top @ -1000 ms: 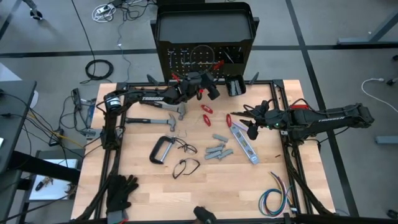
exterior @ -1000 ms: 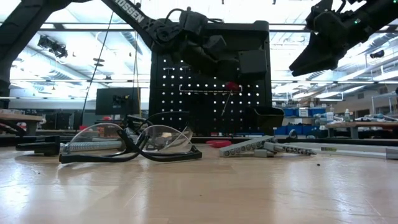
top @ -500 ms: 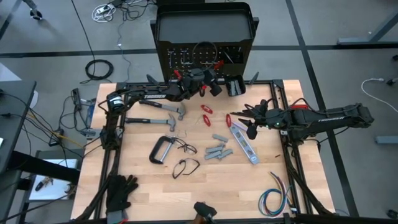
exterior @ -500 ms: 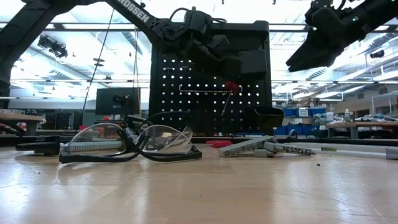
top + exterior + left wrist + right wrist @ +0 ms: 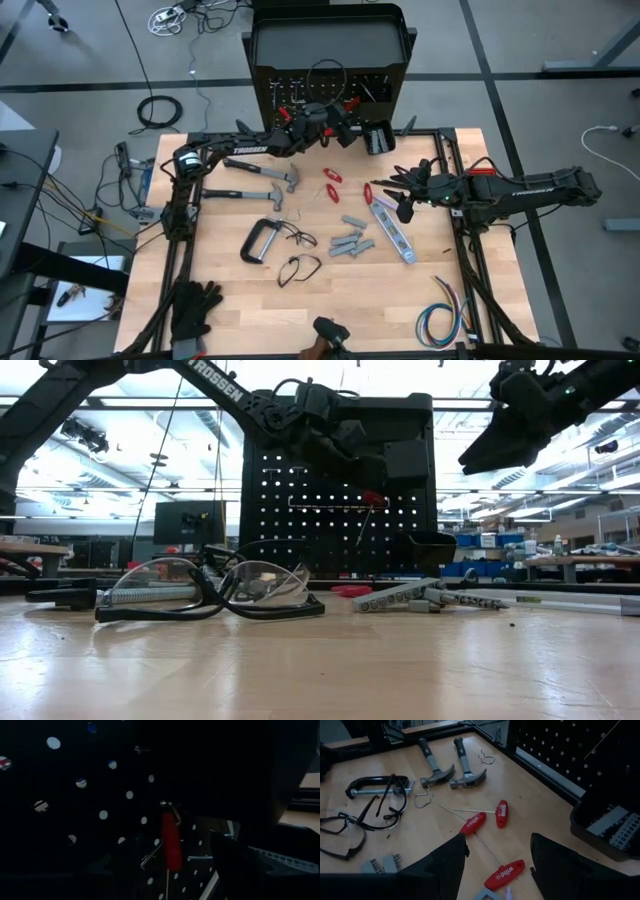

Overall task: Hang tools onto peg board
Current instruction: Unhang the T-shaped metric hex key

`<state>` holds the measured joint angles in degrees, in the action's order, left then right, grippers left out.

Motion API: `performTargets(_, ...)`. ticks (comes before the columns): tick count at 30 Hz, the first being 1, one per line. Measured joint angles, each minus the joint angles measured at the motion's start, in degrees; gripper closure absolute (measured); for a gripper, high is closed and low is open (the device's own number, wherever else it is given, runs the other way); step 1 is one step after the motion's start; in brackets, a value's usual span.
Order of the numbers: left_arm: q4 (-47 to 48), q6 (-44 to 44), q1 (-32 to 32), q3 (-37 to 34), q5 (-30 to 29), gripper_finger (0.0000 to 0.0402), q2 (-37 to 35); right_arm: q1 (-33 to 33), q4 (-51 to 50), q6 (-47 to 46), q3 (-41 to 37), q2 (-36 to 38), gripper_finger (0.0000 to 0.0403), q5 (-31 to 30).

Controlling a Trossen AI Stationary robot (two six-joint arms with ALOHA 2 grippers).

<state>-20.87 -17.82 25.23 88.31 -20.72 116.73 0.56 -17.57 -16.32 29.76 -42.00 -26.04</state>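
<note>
Spanning a grey floor, wooden table (image 5: 330,300), tools (image 5: 262,180) scattered, peg board (image 5: 330,95) behind

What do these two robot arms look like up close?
Both arms are dark, jointed and slim. The left arm carries white block lettering along its side and a looping black cable near its tool. The right arm has a small red patch, and its tool ends in two broad, dark fingers.

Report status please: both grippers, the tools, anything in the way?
Left gripper at peg board, open. Right gripper open, above red-handled tools. Hammers on table. Path clear.
</note>
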Motion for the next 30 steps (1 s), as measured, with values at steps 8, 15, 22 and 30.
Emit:
performTargets(8,2.1,-1.7,-1.0,0.0,-2.2,0.0172,0.0,0.0,1.3,0.9,0.0,0.0,0.0173,0.0)
performTargets(15,2.2,-7.7,-3.2,0.0,-5.6,0.0172,0.0,0.0,1.5,1.0,0.0,0.0,0.0173,0.0)
performTargets(22,2.6,-7.3,-3.8,0.0,-6.8,0.0172,0.0,0.0,1.7,1.0,0.0,0.0,0.0173,0.0)
performTargets(30,2.3,-7.0,-3.8,0.6,-9.2,0.0172,0.0,0.0,3.3,1.8,0.0,0.0,0.0173,0.0)
